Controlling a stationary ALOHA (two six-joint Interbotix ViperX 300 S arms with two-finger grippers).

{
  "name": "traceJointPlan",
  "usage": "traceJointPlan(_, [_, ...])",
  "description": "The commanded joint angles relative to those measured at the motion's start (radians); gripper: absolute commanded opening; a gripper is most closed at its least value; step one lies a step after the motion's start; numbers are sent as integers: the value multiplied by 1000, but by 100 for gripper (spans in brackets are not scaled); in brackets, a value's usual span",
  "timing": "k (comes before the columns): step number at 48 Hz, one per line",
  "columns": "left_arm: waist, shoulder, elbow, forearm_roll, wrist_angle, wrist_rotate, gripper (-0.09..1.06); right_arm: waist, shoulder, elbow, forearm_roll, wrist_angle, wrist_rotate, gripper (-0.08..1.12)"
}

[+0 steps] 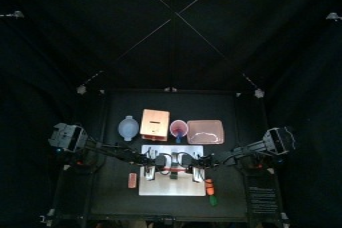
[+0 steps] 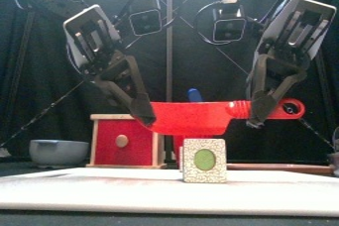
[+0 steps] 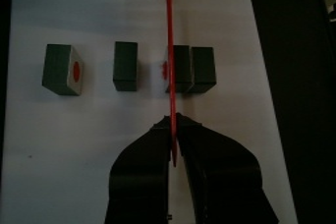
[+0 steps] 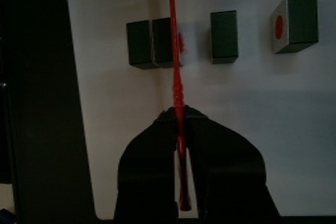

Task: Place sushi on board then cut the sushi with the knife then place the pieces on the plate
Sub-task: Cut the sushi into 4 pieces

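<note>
1. Left end effector (image 3: 172, 128) is pinched shut on the blade-tip end of the red knife (image 2: 199, 117). The right end effector (image 4: 172, 120) is clamped just as tight near the handle end, the one with the ring. No gap at either beyond the blade's own thickness.
2. Why two-handed? My guess: it's a thin toy blade, and gripping both ends keeps it level and stops it twisting when pushed down.
3. The knife's long axis runs left-right across the bench, broad face toward the front, edge down, handle pointing to the robot's right.
4. The sushi sits on the white board (image 2: 79, 185) in a line running front to back, so the blade crosses it square. The nearest piece (image 2: 203, 161) shows its round filling to the front.
5. Two loose pieces (image 3: 63, 68) (image 3: 128, 66) stand apart, and a joined pair (image 3: 195, 68) sits under the blade line. I can't tell if it's on the seam. From the front, the edge hangs just above the sushi, not touching.
6. The pink tray (image 1: 205, 129) sits at the back, well apart.
</note>
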State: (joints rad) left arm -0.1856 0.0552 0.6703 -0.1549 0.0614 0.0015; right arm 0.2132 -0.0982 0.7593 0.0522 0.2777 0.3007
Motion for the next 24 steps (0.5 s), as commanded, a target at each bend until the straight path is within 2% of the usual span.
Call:
traceJointPlan(1, [-21,-15,-8,2,0,2,50,25,-35,-15,8,0,-2,32])
traceJointPlan(12, [-55,5,-12,-14,0,-3,49,54,-23,-18,34,-8,-2,32])
traceJointPlan(18, [-55,20,-12,-31,-2,-3,49,66,-9,-18,48,-14,-2,32])
traceJointPlan(24, [-54,29,-14,-29,-8,-3,50,64,3,-20,48,-14,-2,32])
